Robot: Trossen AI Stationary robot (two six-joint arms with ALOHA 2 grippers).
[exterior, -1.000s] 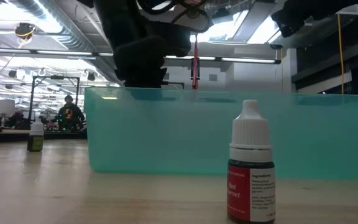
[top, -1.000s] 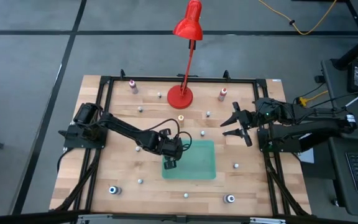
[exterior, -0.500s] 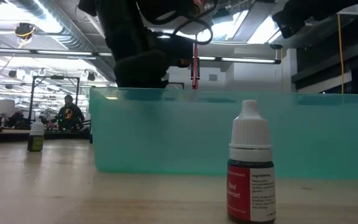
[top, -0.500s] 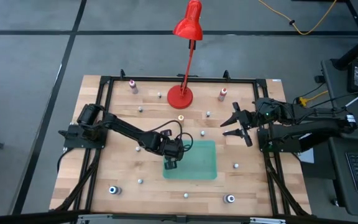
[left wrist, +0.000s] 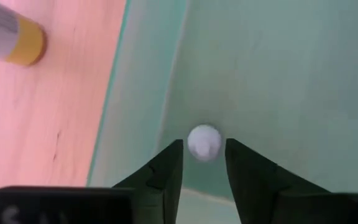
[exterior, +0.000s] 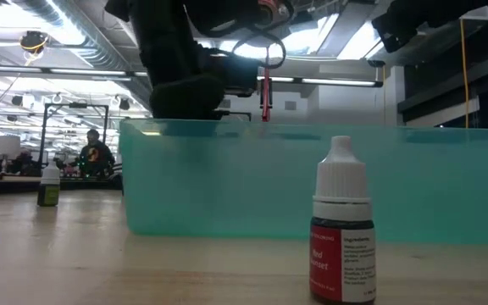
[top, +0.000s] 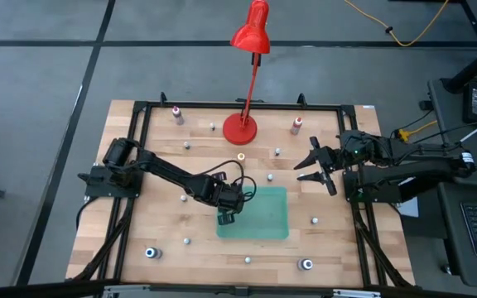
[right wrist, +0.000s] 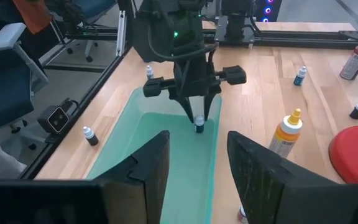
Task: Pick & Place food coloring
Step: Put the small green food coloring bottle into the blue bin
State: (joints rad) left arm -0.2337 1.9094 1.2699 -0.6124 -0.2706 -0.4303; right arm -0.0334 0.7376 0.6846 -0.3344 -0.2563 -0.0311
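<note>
Now the left end effector (left wrist: 204, 163) stands in the green tray (top: 272, 223), fingers slightly parted around a white-capped bottle (left wrist: 204, 142); lifting off-centre could topple it. Right end effector (top: 315, 165) waits open, well apart.

Left pincer (left wrist: 204, 163) lowered, seemingly parted; right pincer (top: 311, 166) open, raised.

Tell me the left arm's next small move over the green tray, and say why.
Probably lift the left pincer straight up. A white-capped bottle stands inside the green tray near its wall, and the fingers now flank the cap with gaps on both sides, so it looks released. The right pincer waits beside the tray.
</note>
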